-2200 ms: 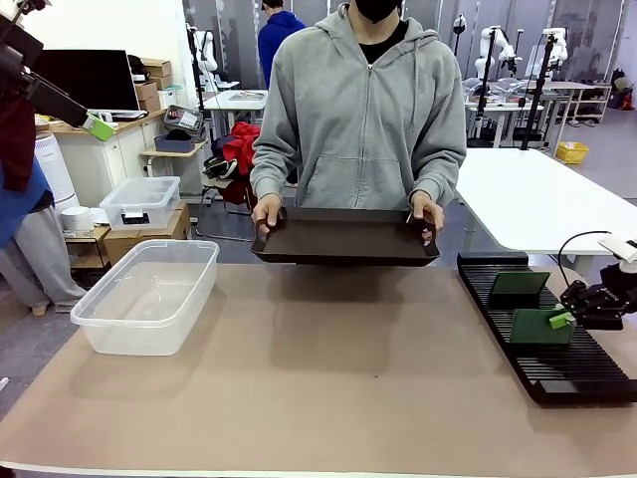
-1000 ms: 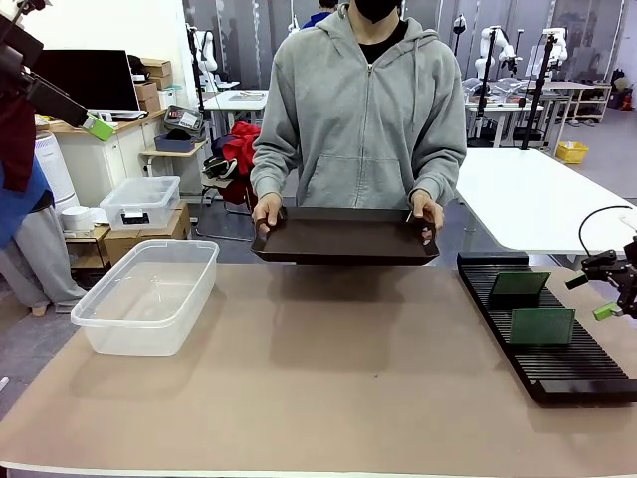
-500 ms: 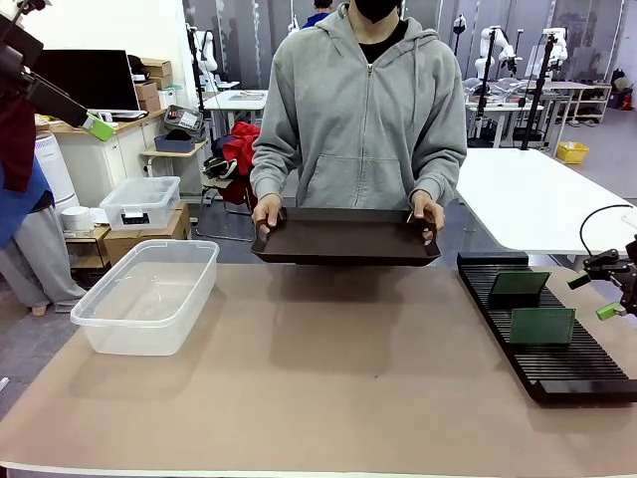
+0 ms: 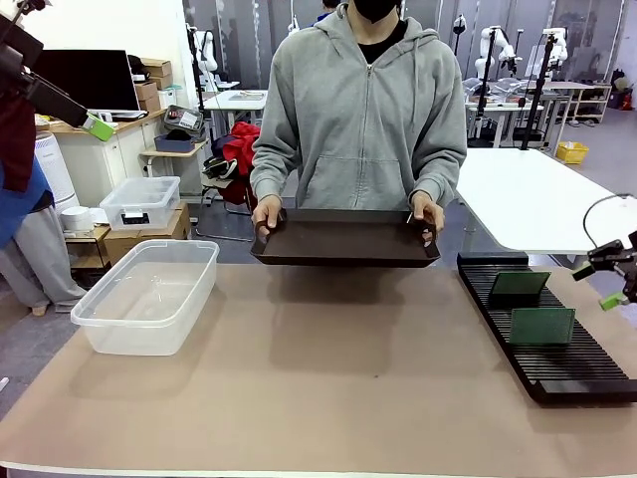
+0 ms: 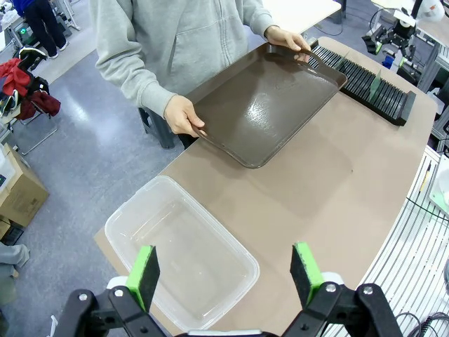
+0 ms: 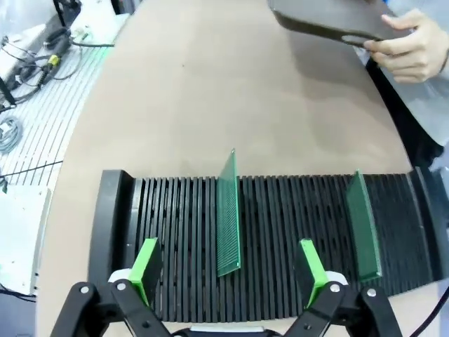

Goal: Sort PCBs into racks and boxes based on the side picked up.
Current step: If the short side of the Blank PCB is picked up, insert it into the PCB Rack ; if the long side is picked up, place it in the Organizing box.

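The tan table (image 4: 328, 388) bears the clear tub (image 4: 146, 295) and black rack (image 4: 542, 324).

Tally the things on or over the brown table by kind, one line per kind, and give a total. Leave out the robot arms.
Green PCBs standing in the rack: 2
Black slotted rack: 1
Clear plastic tub: 1
Dark brown tray held by the person: 1
Total: 5

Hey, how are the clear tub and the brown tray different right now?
The tub rests on the table at the robot's left; the tray is held at the far edge by a person's two hands. The tub is deep-walled and see-through; the tray is shallow, dark and opaque. Both are rectangular and have nothing in them.
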